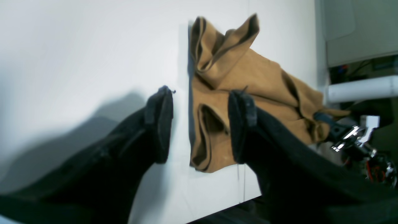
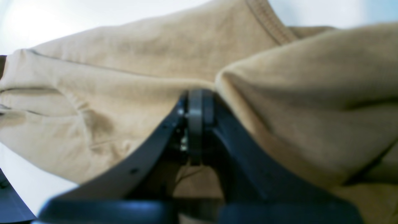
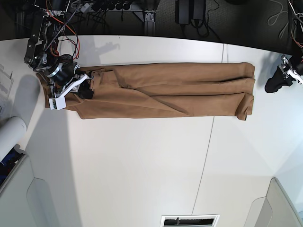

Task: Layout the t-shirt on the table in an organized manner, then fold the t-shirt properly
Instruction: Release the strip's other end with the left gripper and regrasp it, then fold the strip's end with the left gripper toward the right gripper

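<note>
Across the counter's (image 3: 142, 170) far edge lies a bunched tan t-shirt (image 3: 165, 90); right tool (image 2: 196, 124) clenched on it, left tool (image 1: 200, 124) released beside it.

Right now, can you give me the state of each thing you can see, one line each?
Tan-brown cotton t-shirt: stretched out long across the table, bunched in lengthwise folds, not yet folded neatly.
Left claw: open, off the shirt's end, holding nothing.
Right claw: shut on the t-shirt's other end.
Flat white table: bearing the shirt.
</note>
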`<state>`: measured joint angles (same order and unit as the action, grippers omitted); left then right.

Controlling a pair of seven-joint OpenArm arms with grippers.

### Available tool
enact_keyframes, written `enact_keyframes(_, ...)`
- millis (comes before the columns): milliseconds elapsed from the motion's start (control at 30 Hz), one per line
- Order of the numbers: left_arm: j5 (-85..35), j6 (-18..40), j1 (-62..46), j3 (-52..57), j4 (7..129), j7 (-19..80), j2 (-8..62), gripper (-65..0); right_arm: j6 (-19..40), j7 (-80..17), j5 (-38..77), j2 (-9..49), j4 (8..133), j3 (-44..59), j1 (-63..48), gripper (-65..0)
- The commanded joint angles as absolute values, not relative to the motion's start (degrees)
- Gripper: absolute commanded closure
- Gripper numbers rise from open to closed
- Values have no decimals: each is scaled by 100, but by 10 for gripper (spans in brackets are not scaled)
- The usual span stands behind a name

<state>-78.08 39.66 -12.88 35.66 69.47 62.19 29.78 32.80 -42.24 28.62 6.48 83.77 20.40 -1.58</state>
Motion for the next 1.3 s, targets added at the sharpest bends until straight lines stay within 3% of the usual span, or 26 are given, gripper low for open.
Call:
enact_keyframes(0,-7988,4000,-1269,3614,7022,6147,3020,-319,3258,-4268,2825,681,8431,2060,-119,0)
enact_keyframes(133,-7679,4000,-1286,3614,7019,5780,2589,-359,3258,-4338,2827,681,8431,2060,-115,0)
enact_keyframes(400,-7022,4000,-1249,3612,7019,5201,2021,-360,3258,-4357,2853,681,8431,2060,-117,0)
enact_keyframes(1000,-5850,4000,-939,3181,7050,5057,1988,-359,3258,-4375,2961,679,8431,2060,-115,0)
enact_keyframes(1267,-5065,4000,-1031,3107,7846,5059,2005,-359,3258,-4397,2963,679,8431,2060,-115,0)
